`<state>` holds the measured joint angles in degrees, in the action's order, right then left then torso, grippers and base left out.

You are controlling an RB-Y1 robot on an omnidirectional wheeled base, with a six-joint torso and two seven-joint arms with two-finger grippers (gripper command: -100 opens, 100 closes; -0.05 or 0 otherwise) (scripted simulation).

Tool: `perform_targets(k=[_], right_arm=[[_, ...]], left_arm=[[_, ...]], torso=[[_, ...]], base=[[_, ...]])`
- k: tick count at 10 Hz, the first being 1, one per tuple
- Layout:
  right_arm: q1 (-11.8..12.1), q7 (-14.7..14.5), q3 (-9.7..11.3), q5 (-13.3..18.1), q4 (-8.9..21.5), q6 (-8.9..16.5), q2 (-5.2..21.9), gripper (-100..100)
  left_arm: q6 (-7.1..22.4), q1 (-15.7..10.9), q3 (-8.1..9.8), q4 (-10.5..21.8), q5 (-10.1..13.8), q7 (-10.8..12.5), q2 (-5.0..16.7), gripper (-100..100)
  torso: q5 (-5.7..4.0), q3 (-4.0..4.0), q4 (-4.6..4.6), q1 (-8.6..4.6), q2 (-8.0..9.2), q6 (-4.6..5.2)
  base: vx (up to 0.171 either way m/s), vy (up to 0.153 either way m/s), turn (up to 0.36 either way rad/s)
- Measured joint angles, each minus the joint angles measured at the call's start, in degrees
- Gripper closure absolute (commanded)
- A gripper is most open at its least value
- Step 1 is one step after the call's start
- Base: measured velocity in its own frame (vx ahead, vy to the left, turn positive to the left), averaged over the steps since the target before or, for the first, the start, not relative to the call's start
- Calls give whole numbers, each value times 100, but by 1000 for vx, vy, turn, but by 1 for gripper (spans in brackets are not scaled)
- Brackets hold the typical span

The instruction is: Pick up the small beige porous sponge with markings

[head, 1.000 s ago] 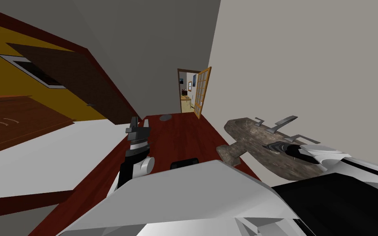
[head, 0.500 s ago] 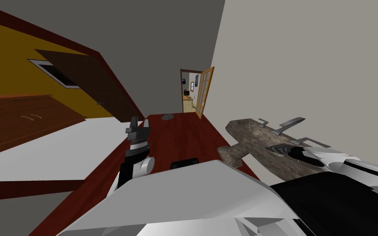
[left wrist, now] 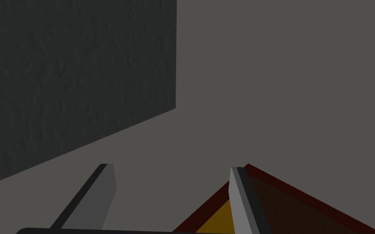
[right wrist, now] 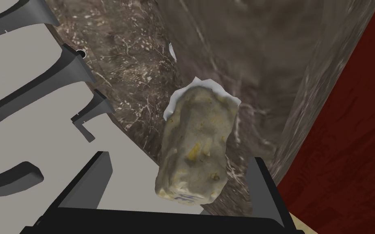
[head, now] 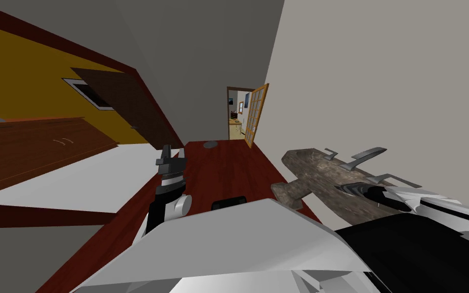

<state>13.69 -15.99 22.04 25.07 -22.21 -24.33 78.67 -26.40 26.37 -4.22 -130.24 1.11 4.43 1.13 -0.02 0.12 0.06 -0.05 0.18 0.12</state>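
Firstly, the left gripper (left wrist: 170,167) hangs over the dark red floor (head: 228,168), its fingers spread apart with nothing between them. Further right, a brown marbled sink (right wrist: 142,81) stands at the wall, with grey taps (right wrist: 28,93). The beige sponge (right wrist: 197,138) lies in its basin, between the spread fingers of the right gripper (right wrist: 179,158), not pinched.

My view's slight swing; right gripper (head: 345,188) a touch farther along the sink (head: 304,165).

A dark red floor (head: 228,168) ran to an open, orange-framed glazed door (head: 255,116). A mottled brown basin (head: 312,170) stood against the pale wall (head: 381,76), opposite a yellow wall (head: 25,71).
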Motion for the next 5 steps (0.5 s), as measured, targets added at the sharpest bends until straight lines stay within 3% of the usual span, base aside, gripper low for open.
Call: perform_targets(k=[1,2,3,5], right_arm=[[67,47,19,-168,-103,39,29,-100],[245,122,190,-343,-234,193,123,-100],[7,80,453,-418,100,144,48,-100],[280,116,546,-761,-174,266,147,-100]], left_arm=[[0,0,0,0,0,0,0,0],[0,-2,-1,0,0,0,0,0],[0,-1,0,0,0,0,0,0],[0,0,0,0,0,0,0,0]], torso=[[0,-6,-2,0,-9,-1],[2,0,-1,5,2,-10],[0,6,2,2,12,0],[0,1,0,-2,1,2]], base=[[-56,13,300],[-82,5,163],[-47,-5,-7],[-8,-3,-10]])
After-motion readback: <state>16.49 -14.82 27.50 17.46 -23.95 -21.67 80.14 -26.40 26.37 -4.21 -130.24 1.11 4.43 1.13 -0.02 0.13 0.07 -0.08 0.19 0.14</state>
